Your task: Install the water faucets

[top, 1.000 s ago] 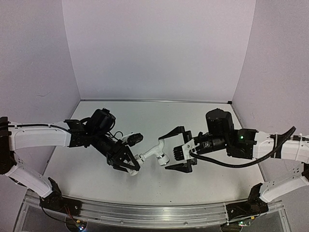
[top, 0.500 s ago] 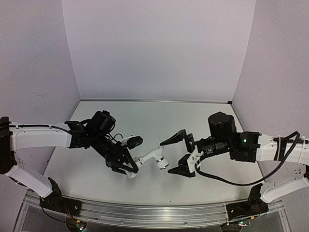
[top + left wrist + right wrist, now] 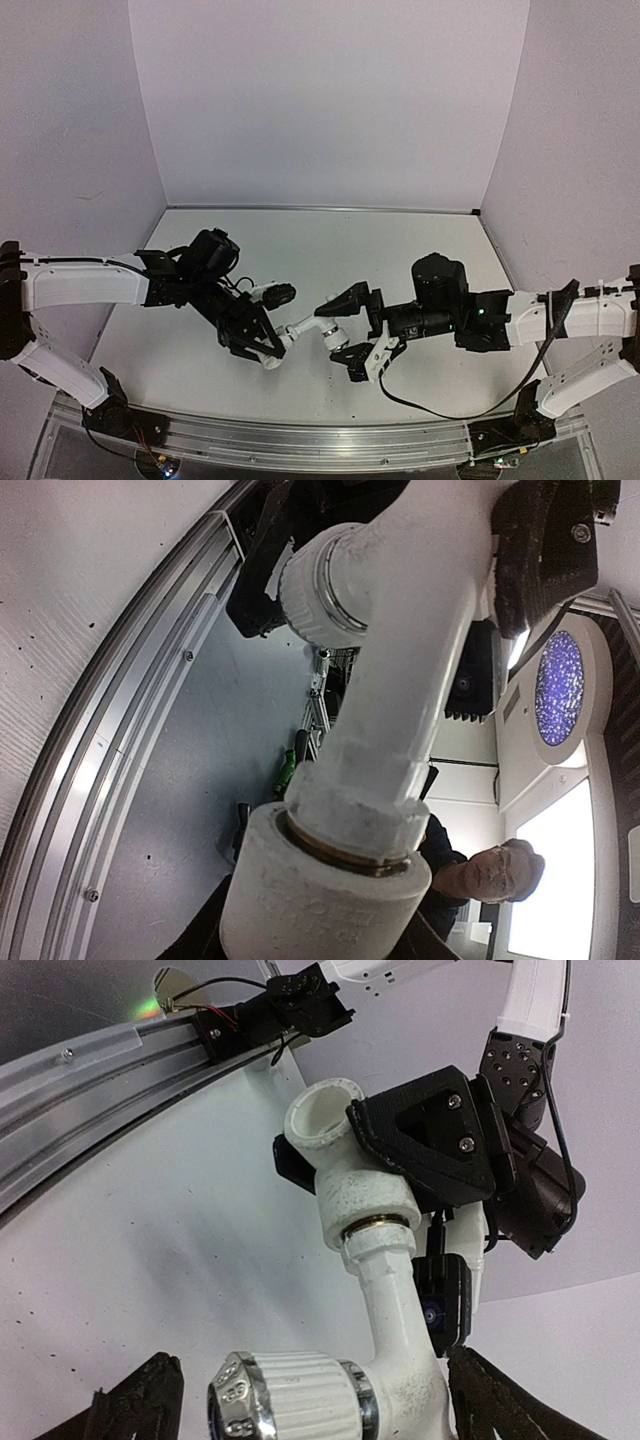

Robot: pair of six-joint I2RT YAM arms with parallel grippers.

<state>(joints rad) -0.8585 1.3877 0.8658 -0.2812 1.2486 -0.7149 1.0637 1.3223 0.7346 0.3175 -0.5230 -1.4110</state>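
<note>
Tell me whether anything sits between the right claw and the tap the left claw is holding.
Nothing visible does. The right claw stands open with the knob of the tap between its fingers, nothing else in that gap. The left claw grips the elbow fitting at the tap's other end.

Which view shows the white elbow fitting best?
Right wrist: the elbow fitting shows nearly whole, open mouth and brass-ringed joint to the tap included. Left wrist shows only one end, close up; top external shows a speck.
</note>
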